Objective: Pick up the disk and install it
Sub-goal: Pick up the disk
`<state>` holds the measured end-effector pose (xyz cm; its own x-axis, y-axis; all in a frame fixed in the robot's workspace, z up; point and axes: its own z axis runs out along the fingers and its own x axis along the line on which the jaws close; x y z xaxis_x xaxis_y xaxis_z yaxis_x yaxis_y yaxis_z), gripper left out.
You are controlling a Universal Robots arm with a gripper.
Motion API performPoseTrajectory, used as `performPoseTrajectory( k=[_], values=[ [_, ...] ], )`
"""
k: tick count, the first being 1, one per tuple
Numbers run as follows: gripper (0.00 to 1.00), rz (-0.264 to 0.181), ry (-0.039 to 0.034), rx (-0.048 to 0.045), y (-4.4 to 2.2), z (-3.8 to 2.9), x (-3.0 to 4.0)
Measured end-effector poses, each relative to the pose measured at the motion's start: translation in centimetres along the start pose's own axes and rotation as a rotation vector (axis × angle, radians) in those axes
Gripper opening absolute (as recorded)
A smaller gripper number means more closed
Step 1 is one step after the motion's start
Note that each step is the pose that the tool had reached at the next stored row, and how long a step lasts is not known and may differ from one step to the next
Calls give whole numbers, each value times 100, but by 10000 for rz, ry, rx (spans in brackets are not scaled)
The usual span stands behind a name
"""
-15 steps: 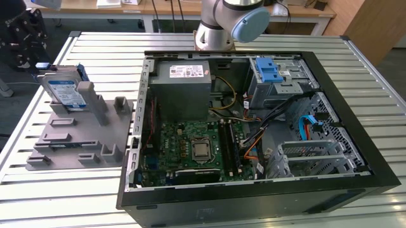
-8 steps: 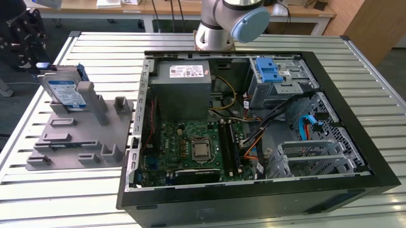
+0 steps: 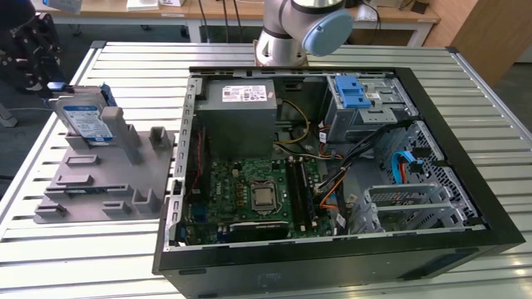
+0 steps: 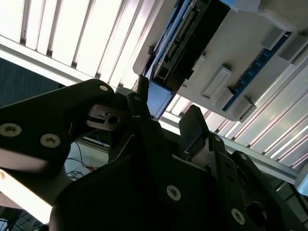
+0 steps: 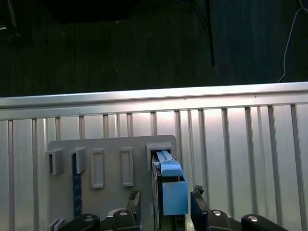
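Nearest, an open computer case (image 3: 332,265) holds a green motherboard (image 3: 249,187), a grey power supply (image 3: 241,118) and a drive cage (image 3: 370,112). Farther back, at the exterior view's left, the disk (image 3: 87,121) stands on edge in a grey slotted holder (image 3: 91,180). The gripper (image 5: 166,201) straddles the disk's blue-framed edge, jaws apart.

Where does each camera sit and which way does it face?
Exterior view: raised, looking down at computer case, disk and arm.
First wrist view: on the arm, looking past the open end effector down onto the disk.
Second wrist view: on the arm, looking along the end effector at the disk.
Shared: the disk in its holder.
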<state>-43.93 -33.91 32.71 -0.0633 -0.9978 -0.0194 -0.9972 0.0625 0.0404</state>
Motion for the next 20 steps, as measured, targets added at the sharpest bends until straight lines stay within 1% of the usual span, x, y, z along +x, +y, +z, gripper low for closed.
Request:
performPoseTrajectory(
  k=[2, 4, 8, 12, 16, 17, 20],
  values=[
    [53, -175, 8, -5, 1, 13, -1],
    [53, -258, 12, 5, 8, 26, 0],
    [53, -266, 11, 80, 28, 65, 0],
    [53, -266, 33, 103, 31, 117, -15],
    [53, -278, 30, 210, 51, 162, -18],
    [53, -279, 27, 225, 55, 174, -18],
    [53, -279, 29, 224, 62, 204, -22]
  ],
)
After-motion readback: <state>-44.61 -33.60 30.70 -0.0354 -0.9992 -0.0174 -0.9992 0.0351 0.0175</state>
